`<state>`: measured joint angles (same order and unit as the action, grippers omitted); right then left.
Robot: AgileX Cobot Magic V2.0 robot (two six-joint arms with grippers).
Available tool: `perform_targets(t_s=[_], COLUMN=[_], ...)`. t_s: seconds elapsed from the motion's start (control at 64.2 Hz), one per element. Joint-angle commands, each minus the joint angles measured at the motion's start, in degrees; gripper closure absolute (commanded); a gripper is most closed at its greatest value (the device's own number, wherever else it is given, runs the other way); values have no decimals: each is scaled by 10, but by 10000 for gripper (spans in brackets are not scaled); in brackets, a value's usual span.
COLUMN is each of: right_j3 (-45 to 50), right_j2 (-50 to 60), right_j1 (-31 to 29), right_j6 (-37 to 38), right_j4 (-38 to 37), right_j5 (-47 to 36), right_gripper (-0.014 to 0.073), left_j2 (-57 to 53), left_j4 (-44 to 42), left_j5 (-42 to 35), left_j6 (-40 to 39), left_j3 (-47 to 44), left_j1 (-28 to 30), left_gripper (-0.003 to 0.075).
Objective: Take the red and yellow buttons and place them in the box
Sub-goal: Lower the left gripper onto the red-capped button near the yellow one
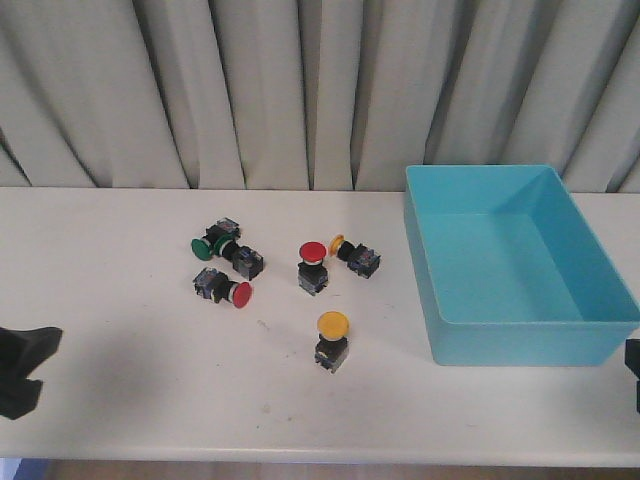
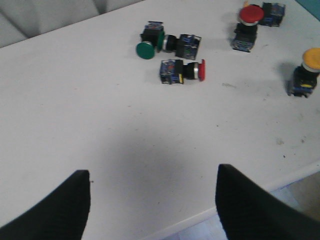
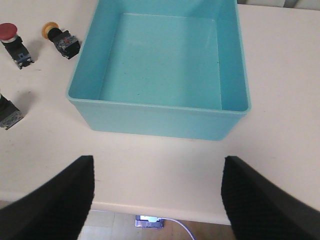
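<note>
No text, brand, number or sign can be read anywhere. The small blue and yellow patches on the switch bodies (image 2: 172,72) may be labels, but they are too blurred to make out.

Bright, even light; soft shadows, slight blur

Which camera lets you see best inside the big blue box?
The right wrist view: it looks down into the box, showing most of its bare floor and all four walls. The front view shows the box at a slant, its near wall hiding some floor. The left wrist view barely catches it, if at all.
</note>
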<state>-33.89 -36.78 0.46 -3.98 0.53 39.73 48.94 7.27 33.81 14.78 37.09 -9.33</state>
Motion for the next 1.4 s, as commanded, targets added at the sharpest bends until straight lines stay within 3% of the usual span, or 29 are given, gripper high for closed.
perform_targets(t_s=[0.0,0.187,0.763,1.386], right_j3=[-19,-19,-19,-19], right_j2=[-3,-3,-3,-3], right_j1=[-3,-3,-3,-3], right_j6=[-5,-5,-5,-5], right_j4=[0,0,0,0], right_j5=[-34,-34,-23,-23], right_gripper=[67,67,67,67], left_j2=[51,149,496,722], left_j4=[27,56,55,54], left_j5=[-81,-113,-115,-52], left_j6=[29,38,53,47], left_j3=[19,49,363,631], left_j1=[-31,-86,-186,-194], left_gripper=[218,218,218,218])
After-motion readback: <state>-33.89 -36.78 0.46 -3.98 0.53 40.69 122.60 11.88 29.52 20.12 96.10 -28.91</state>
